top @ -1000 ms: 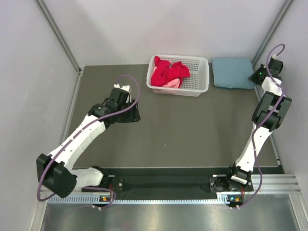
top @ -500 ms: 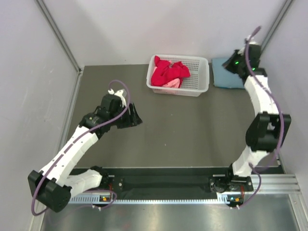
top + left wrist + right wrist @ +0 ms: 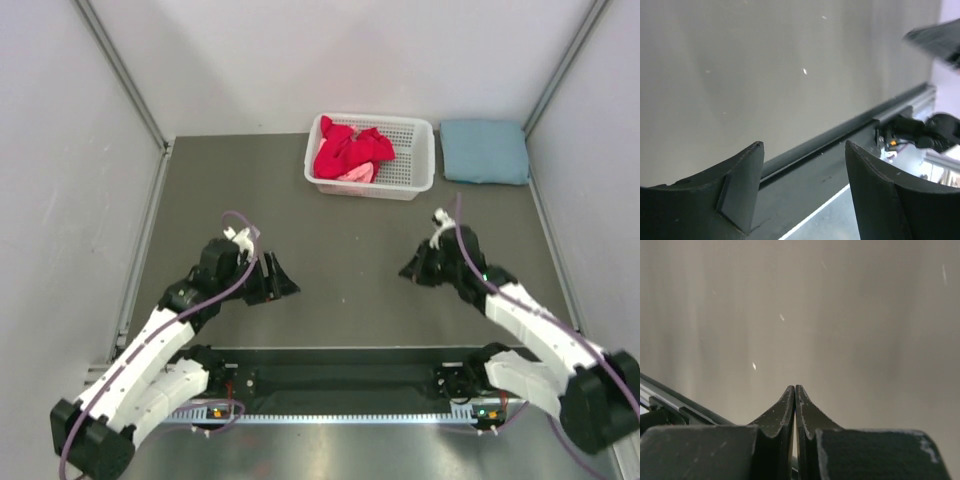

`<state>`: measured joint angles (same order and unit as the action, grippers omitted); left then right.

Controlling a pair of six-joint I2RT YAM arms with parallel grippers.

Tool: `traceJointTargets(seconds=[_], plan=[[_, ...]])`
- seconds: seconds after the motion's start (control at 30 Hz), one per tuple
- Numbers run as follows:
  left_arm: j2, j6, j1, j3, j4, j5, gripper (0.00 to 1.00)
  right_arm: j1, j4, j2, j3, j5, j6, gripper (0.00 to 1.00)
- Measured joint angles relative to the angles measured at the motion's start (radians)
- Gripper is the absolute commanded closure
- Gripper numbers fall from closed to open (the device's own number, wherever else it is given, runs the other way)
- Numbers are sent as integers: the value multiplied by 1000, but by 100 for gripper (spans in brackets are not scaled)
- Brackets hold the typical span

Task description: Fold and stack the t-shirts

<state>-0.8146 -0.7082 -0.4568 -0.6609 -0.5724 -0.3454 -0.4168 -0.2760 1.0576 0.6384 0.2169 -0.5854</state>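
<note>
A folded dusty grey-blue t-shirt [image 3: 484, 151] lies flat at the table's far right corner. A crumpled red t-shirt [image 3: 347, 148] and a pink one [image 3: 358, 173] lie in the white lattice basket [image 3: 419, 160]. No turquoise shirt is in view. My left gripper [image 3: 286, 282] is open and empty, low over the bare table at near left; its fingers [image 3: 742, 187] frame the front rail. My right gripper [image 3: 410, 270] is shut and empty over the table at near right; its fingertips [image 3: 794, 391] touch each other.
The basket stands at the back centre, just left of the folded shirt. A black rail [image 3: 340, 378] runs along the table's near edge between the arm bases. Metal frame posts [image 3: 118, 70] rise at the back corners.
My right arm has swung from the far right corner, over the folded shirt, down to the near right of the table. My left arm has drawn back toward the near edge.
</note>
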Motion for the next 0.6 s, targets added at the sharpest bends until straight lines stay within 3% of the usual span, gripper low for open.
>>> traceJointTargets(seconds=[0.1,0.23,0.27,0.37,0.43,0.53,0.6], plan=[[144,-60,1,108,69,-49,27,0,15,-235,-221,-8,-92,97],[298,-159,3,229,184,-117,27,0,66,-484,-375,-24,-216,92],[312,-179,4,248,209,-129,27,0,86,-539,-410,-30,-255,87],[349,-237,4,305,284,-159,26,0,137,-662,-511,-37,-364,77],[399,-279,4,357,342,-168,25,0,149,-725,-570,-35,-423,76],[549,-374,4,465,426,-171,24,0,158,-807,-611,-28,-494,75],[660,-431,4,524,447,-167,21,0,180,-875,-613,-23,-534,69]])
